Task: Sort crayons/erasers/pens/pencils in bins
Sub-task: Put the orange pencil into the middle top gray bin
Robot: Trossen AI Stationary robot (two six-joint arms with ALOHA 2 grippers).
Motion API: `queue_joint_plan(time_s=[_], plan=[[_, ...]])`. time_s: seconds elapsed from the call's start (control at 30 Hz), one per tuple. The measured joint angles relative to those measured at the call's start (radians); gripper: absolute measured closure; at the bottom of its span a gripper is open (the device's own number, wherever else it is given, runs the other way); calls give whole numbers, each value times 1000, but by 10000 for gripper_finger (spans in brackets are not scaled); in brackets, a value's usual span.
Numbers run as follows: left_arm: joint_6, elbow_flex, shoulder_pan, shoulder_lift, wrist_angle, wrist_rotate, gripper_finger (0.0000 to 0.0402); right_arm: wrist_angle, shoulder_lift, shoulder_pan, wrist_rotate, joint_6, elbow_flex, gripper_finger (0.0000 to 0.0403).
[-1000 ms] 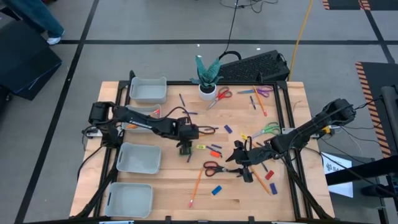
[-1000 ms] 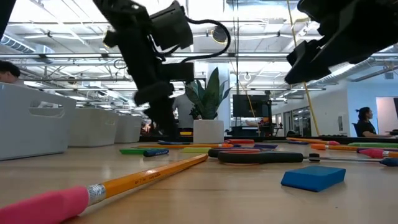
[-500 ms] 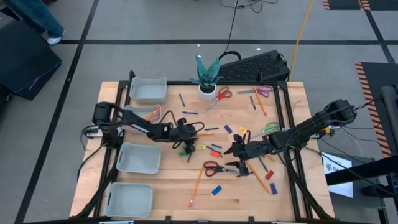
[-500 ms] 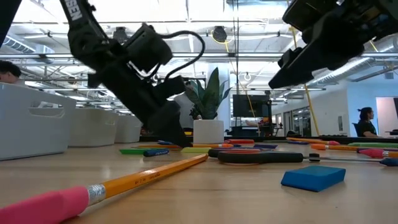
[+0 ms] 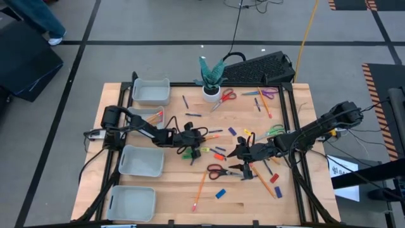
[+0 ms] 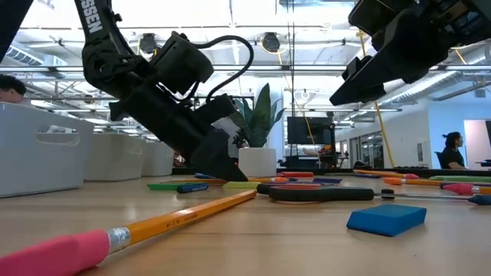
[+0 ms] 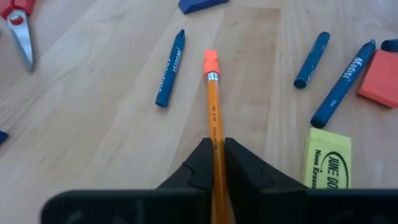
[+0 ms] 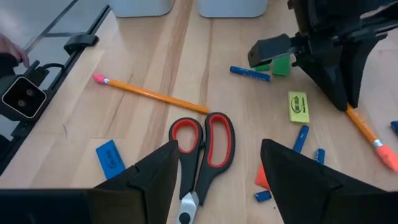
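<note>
**Left gripper low on a pencil, mid-surface**

Since half a second ago the left gripper (image 5: 192, 140) has moved slightly away from the bins (image 5: 140, 161) and sits lower, arm more folded. Right gripper (image 5: 243, 158) unchanged, above the red-handled scissors (image 8: 202, 149).

Left jaws narrow, clamped on an orange pencil (image 7: 214, 121). Pencil is long, thin, with metal ferrule and orange-pink eraser tip pointing away from the wrist; tip lies on or just above the surface (image 5: 164, 193), cannot tell which. Blue crayons (image 7: 170, 69) on either side, yellow eraser (image 7: 326, 158) just beside.

Right jaws wide, holding nothing.
</note>
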Motion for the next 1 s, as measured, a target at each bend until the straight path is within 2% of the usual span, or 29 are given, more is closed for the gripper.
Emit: queue_joint_plan(time_s=[0.13, 0.3, 0.47, 0.6, 0.77, 0.9, 1.0], plan=[[-39, 1, 2, -4, -4, -13, 386, -2, 0, 0, 0, -35, 24, 179], [-70, 38, -7, -51, -65, -33, 372, -31, -1, 0, 1, -78, 92, 179], [-73, 146, -18, -176, -282, -49, 389, -60, -1, 0, 2, -142, 145, 179], [-86, 262, -18, -305, -531, -60, 389, -61, -1, -5, 2, -163, 164, 179], [-195, 354, -37, -501, -894, -150, 384, -70, -2, -21, 4, -164, 166, 179], [-400, 367, -48, -663, -1238, -171, 391, -78, -2, -25, 19, -182, 166, 179], [-570, 367, -43, -777, -1474, -220, 392, -75, -2, -24, 71, -182, 166, 179]])
